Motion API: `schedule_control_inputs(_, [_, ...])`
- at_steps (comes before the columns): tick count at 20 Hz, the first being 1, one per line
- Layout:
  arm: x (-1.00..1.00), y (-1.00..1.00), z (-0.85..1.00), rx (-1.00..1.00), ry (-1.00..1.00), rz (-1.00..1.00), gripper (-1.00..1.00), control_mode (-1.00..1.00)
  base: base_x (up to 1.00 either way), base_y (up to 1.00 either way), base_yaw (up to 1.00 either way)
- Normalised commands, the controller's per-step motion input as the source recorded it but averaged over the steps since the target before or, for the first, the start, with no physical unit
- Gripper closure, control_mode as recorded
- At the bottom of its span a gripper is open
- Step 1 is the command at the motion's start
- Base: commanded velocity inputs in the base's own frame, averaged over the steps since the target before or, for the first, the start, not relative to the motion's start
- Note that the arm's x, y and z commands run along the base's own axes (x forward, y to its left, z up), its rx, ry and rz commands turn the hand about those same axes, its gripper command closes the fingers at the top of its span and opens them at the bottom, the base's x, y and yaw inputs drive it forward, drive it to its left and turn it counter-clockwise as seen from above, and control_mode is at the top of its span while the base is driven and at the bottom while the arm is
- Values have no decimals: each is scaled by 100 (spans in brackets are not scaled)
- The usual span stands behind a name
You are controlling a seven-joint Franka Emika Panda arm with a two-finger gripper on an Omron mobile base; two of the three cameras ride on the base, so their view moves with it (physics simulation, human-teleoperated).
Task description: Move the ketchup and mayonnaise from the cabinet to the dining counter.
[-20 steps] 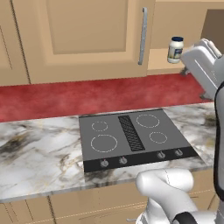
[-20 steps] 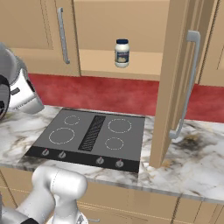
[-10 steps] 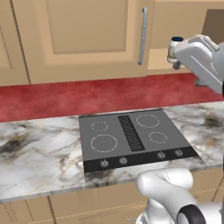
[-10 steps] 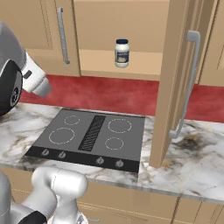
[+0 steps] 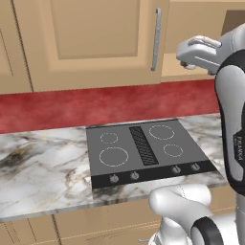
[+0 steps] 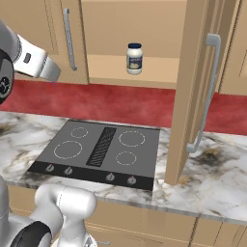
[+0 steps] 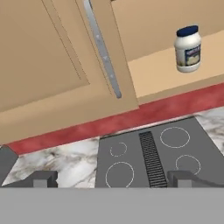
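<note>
Swinging leftward since a moment ago, the arm's white hand now sits in front of the open cabinet in the left base view — above the black cooktop.

From the right base camera, the mayonnaise is standing upright on the cabinet's bottom shelf, beside the open door.

Through the hand camera, the gripper is holding its fingers wide apart, gripping nothing — the jar is sitting upper right.
</note>
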Motion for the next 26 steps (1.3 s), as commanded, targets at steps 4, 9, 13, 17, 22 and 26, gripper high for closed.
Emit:
schedule_control_inputs(4, [44,0,7,-14,-7,4,-100,-100,0,0,0])
schedule_control_inputs(9, [47,1,10,-8,0,6,-100,-100,0,0,0])
schedule_control_inputs(13, [41,9,17,-8,1,3,-100,-100,0,0,0])
schedule_control_inputs(17, [37,11,16,-7,4,0,-100,-100,0,0,0])
schedule_control_inputs(22, [36,8,5,-9,0,0,-100,-100,0,0,0])
schedule_control_inputs(26, [30,-1,0,0,0,0,-100,-100,0,0,0])
